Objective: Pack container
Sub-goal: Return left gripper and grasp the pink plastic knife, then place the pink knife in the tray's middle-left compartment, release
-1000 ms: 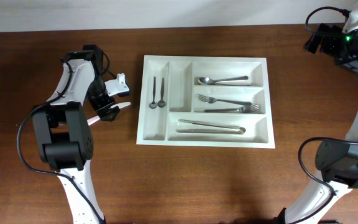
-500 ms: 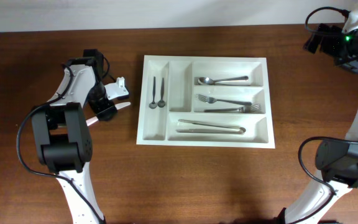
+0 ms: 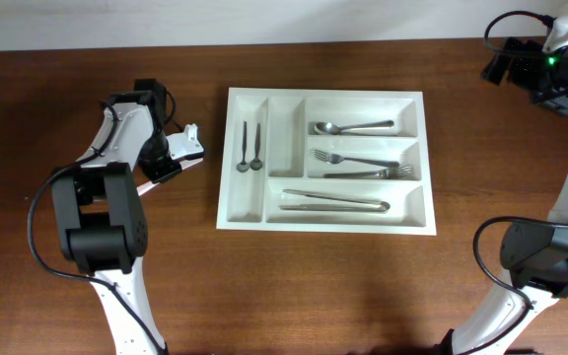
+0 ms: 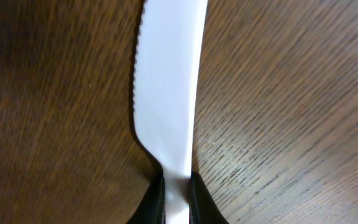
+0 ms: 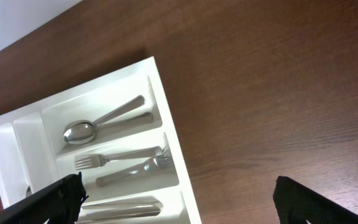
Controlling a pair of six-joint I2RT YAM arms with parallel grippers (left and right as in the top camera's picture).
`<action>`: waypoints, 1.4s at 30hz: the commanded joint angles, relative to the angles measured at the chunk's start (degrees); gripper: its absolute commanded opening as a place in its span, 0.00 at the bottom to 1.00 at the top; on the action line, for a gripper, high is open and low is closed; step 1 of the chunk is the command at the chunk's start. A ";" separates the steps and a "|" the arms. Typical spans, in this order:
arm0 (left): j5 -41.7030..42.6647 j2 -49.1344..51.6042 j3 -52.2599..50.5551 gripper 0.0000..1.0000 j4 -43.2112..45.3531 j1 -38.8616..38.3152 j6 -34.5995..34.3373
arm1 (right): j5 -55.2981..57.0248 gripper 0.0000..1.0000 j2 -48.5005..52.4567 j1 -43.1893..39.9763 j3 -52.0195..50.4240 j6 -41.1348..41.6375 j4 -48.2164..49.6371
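The container [image 3: 323, 225] is a big white cutlery tray in the middle of the table, also seen in the right wrist view [image 5: 168, 115]. It holds two small spoons [image 3: 249, 148], a large spoon [image 3: 351, 127], forks [image 3: 363, 163] and tongs [image 3: 335, 202]. Left of it, my left gripper [image 3: 169, 163] is shut on a white plastic knife [image 4: 166, 93]. The serrated blade sticks out ahead of the fingers [image 4: 154, 202], low over the wood. My right gripper [image 5: 179, 205] hangs open and empty, high at the table's far right corner [image 3: 535, 69].
The brown wooden table [image 3: 363, 286] spreads around the tray. The left arm's base [image 3: 102, 222] stands at the front left and the right arm's base [image 3: 545, 256] at the front right. A white wall edges the far side.
My left gripper has gone from wide open to shut on the white knife. The knife has stayed about where it lay. The right arm has not moved.
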 commanded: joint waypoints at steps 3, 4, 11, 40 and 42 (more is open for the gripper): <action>-5.05 0.90 -1.01 0.02 -1.64 -1.77 -3.41 | 0.28 0.99 0.59 0.37 -0.07 0.11 0.20; -5.90 0.35 -0.04 0.02 -2.38 -2.47 -3.43 | 0.28 0.99 0.59 0.37 -0.07 0.11 0.20; -7.87 -3.10 8.87 0.02 -6.71 -5.07 -8.37 | 0.28 0.99 0.59 0.37 -0.07 0.11 0.22; 34.32 -5.31 25.70 0.02 -3.74 -15.65 -56.74 | 0.28 0.99 0.59 0.37 -0.07 0.13 0.22; 31.67 -5.05 25.70 0.02 -2.19 -17.40 -59.95 | 0.28 0.99 0.59 0.37 -0.07 0.11 0.22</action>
